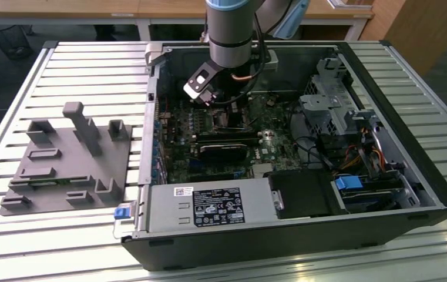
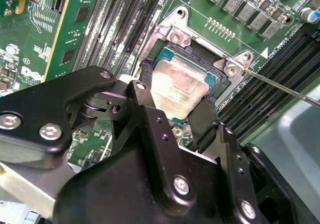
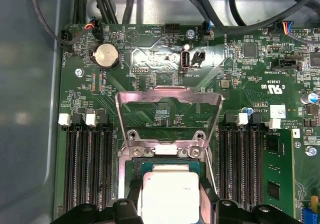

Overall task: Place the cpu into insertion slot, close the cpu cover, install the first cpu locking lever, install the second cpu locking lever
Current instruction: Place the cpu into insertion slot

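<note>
In both wrist views the cpu [image 2: 181,84] [image 3: 169,196], a pale silver square chip, lies level over the insertion slot [image 2: 218,80] [image 3: 170,166]. My gripper [image 2: 178,89] [image 3: 170,190] is shut on the cpu, with one black finger [image 2: 145,77] against each of two opposite edges. Whether the chip is fully seated I cannot tell. The cpu cover [image 3: 124,119] stands swung open behind the socket, on its hinge. A thin locking lever [image 2: 282,87] sticks out free beside the socket. In the exterior view the gripper [image 1: 225,111] reaches down into the computer case over the green board.
Long black memory slots [image 3: 87,174] [image 3: 245,169] flank the socket on both sides. Case walls [image 1: 154,106], a drive cage [image 1: 333,106] and cables [image 1: 340,158] surround the board. A power supply [image 1: 207,205] lies near the case front. A grey fixture [image 1: 66,158] sits on the slatted table.
</note>
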Motion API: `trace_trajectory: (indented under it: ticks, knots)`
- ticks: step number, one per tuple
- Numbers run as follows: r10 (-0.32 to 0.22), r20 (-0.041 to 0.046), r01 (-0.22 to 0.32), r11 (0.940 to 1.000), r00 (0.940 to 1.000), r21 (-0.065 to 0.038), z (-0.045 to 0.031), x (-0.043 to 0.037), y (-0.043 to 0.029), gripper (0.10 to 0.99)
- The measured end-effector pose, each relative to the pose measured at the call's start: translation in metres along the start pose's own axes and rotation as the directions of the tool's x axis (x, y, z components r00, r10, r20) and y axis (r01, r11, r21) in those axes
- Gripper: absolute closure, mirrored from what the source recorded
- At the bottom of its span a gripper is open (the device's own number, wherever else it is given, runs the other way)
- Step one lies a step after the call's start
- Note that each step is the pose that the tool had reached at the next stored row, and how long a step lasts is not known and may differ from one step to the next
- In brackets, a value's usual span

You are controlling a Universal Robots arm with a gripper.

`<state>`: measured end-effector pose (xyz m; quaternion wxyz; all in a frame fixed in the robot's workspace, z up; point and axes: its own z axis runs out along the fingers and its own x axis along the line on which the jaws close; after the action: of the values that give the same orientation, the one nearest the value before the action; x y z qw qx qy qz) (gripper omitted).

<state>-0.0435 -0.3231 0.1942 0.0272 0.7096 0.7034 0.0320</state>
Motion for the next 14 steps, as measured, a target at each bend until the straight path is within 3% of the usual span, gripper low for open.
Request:
trace_trajectory:
  ticks: [7, 8, 14]
  knots:
    - [0.000, -0.0002, 0.000, 1.0000, 1.0000, 0.000, 0.0001, 0.0001, 0.0000, 0.533]
    - [0.000, -0.0001, 0.000, 1.0000, 1.0000, 0.000, 0.0001, 0.0001, 0.0000, 0.475]
    - [0.000, -0.0001, 0.000, 1.0000, 1.0000, 0.000, 0.0002, 0.0029, 0.0000, 0.475]
